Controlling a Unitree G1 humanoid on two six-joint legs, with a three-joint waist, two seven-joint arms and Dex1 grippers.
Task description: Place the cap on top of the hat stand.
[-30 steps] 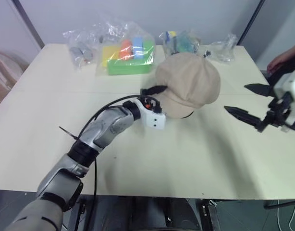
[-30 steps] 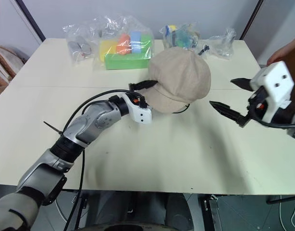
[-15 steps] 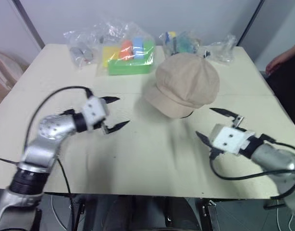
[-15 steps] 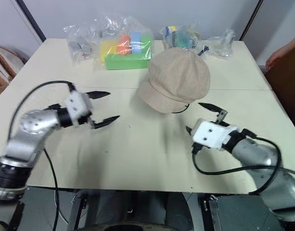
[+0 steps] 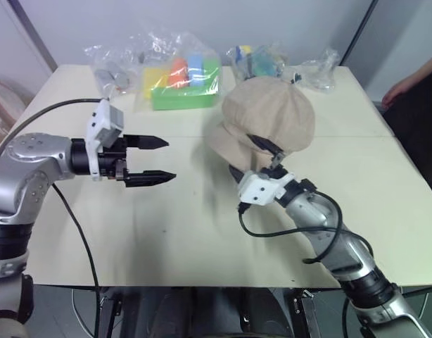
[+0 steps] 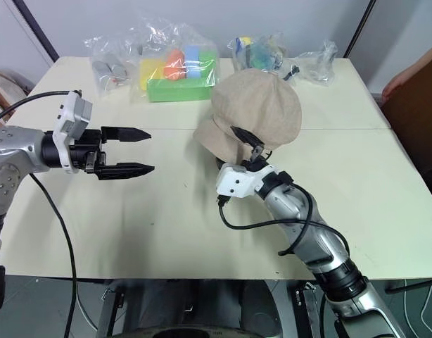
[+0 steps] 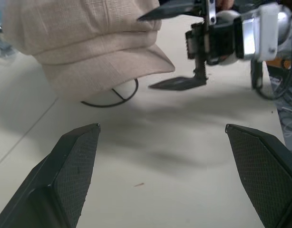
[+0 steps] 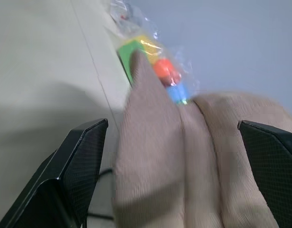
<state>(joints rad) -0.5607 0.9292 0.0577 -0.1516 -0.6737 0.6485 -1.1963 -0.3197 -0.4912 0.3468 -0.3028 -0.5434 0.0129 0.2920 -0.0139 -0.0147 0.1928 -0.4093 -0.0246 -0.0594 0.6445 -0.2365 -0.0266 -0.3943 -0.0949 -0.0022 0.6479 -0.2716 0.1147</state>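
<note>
The beige cap (image 5: pixel 269 116) sits over the hat stand. Of the stand, a thin black wire loop (image 7: pixel 118 98) shows under the brim on the table (image 5: pixel 167 232). My right gripper (image 5: pixel 248 156) is open at the cap's front. One finger lies over the brim and the other below it well above the tabletop, and the cap's fabric (image 8: pixel 184 156) fills the space between its fingers (image 8: pixel 74 166). My left gripper (image 5: pixel 160 159) is open and empty, hovering well to the left of the cap and pointing toward it.
Clear plastic bags line the table's far edge: one with a green tray of coloured blocks (image 5: pixel 177 77), one with small parts (image 5: pixel 110 67), and others (image 5: pixel 272 60) behind the cap. A person's hand (image 5: pixel 413 84) is at the right edge.
My left gripper has drawn away from the cap's brim to the left. My right arm has swung in from the right to the brim. The cap has stayed in place.
</note>
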